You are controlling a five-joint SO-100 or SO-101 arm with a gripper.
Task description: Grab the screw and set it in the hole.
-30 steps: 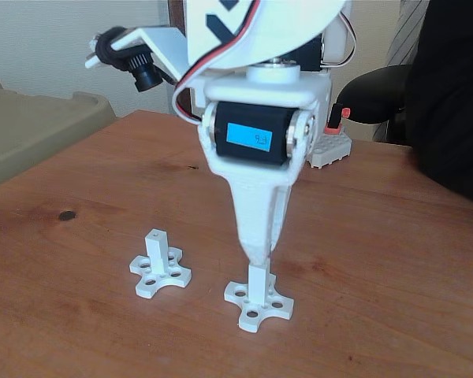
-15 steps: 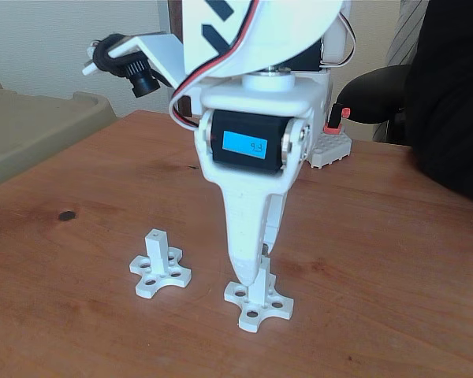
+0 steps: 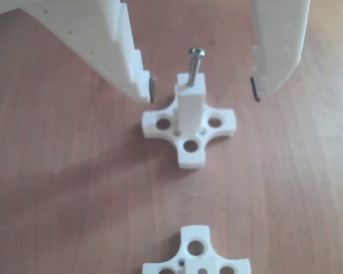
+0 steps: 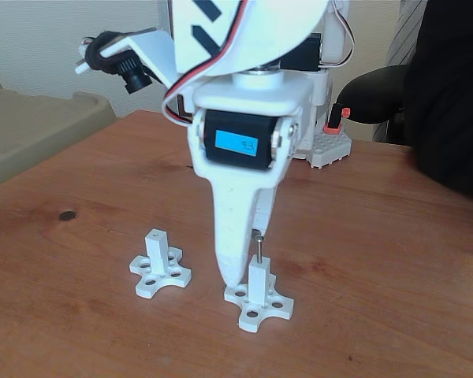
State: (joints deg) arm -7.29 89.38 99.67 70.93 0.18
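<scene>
In the other view, a white post on a cross-shaped base [image 3: 190,123] sits just above the frame's centre on a brown wooden table [image 3: 57,188]. The silver screw [image 3: 194,67] stands upright in the hole at the post's top, head raised above it. The gripper [image 3: 203,90] has its jaws spread wide, one white finger [image 3: 111,45] at upper left, the other at upper right, neither touching the screw. A second cross-shaped base [image 3: 197,257] lies at the bottom edge. In the fixed view, the gripper [image 4: 248,272] points down at centre, its tip just left of the post [image 4: 258,293]; the screw [image 4: 258,246] sticks up free. A second post [image 4: 159,264] stands left of it.
</scene>
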